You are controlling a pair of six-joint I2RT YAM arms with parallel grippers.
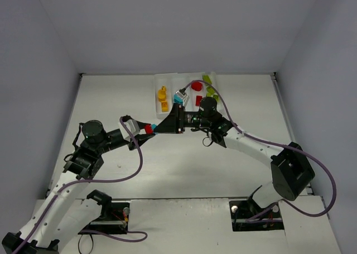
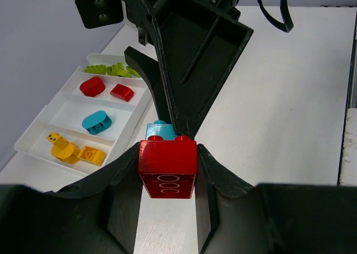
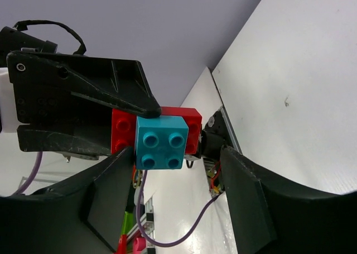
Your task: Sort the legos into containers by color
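My left gripper [image 2: 167,173] is shut on a red brick [image 2: 167,164] and holds it above the table, with a cyan brick [image 2: 159,131] stuck onto its far face. In the top view the pair [image 1: 150,128] hangs between the two arms. My right gripper [image 3: 175,156] is open with its jaws either side of the cyan brick [image 3: 160,142]. Its left finger is at the brick's side and its right finger stands apart. The white tray [image 1: 158,81] holds yellow [image 1: 162,97], cyan [image 1: 178,97], red [image 1: 196,86] and green [image 1: 210,90] legos in separate compartments.
The tray [image 2: 33,142] lies to the left in the left wrist view, just behind the right gripper in the top view. Grey walls close in the table on three sides. Purple cables loop off both arms.
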